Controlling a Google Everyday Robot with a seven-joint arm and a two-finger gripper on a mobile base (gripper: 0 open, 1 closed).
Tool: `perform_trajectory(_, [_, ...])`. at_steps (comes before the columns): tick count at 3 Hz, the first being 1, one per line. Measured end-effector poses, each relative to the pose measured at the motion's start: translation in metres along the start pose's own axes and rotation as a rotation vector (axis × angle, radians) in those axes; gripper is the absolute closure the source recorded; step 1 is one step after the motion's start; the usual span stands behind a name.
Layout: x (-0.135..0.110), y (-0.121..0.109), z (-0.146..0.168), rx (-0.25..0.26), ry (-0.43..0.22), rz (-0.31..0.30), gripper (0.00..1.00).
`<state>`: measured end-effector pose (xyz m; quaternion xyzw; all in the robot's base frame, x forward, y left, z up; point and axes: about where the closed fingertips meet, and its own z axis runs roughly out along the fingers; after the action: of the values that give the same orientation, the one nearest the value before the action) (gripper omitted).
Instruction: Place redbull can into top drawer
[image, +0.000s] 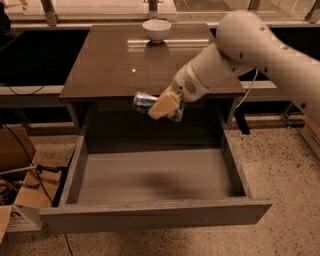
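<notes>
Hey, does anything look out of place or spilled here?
Nothing looks spilled or damaged. The only oddity is the redbull can, held sideways in the gripper in mid-air, past the front edge of the table and above the open top drawer. The white bowl stands upright at the far edge.

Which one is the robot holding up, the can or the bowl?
The can, lying sideways in the end effector, in the air over the open drawer. The white bowl sits at the back of the table.
</notes>
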<state>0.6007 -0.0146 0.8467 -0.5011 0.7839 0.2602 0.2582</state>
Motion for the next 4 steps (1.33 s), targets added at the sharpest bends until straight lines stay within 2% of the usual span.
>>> perform_trajectory(1, [0.031,0.003,0.029,-0.046,0.023,0.049,1.0])
perform_trajectory(2, [0.07,0.002,0.066,-0.08,0.009,0.109,1.0])
perform_trajectory(3, [0.114,-0.009,0.108,-0.073,-0.026,0.156,0.81])
perform_trajectory(4, [0.146,-0.013,0.134,-0.07,-0.029,0.211,0.58])
